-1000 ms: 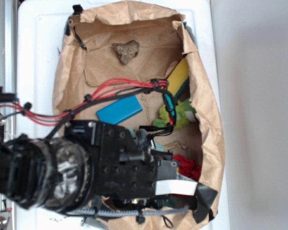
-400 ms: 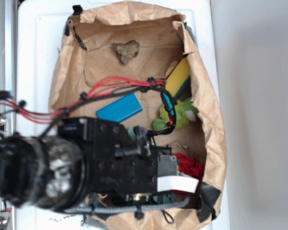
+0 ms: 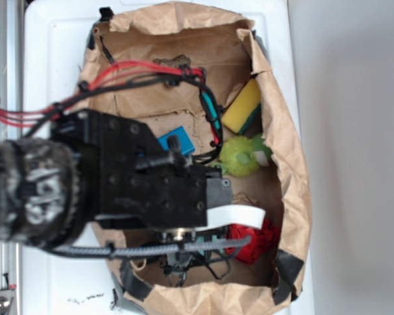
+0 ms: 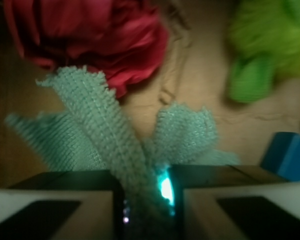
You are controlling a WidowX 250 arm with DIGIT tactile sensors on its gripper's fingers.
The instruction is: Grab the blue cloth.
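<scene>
In the wrist view the blue cloth (image 4: pixel 110 135), a pale teal terry rag, hangs bunched between my two fingers. My gripper (image 4: pixel 146 200) is shut on it, with folds fanning out below the fingertips over the brown paper floor. In the exterior view the black arm and gripper (image 3: pixel 184 246) cover most of the cloth, so only bits of it show there. The red fabric bundle (image 4: pixel 95 35) lies just beyond the cloth, and it shows at the lower right of the bag as red fabric (image 3: pixel 253 239).
A brown paper bag (image 3: pixel 285 157) walls in the whole work area. Inside are a bright blue block (image 3: pixel 177 141), a green plush toy (image 3: pixel 243 154) and a yellow sponge (image 3: pixel 241 105). Red cables (image 3: pixel 118 72) arc across the upper bag.
The arm has swung up and left, and its cables rose toward the bag's top. More of the red fabric bundle and the paper floor at the bag's bottom now shows.
</scene>
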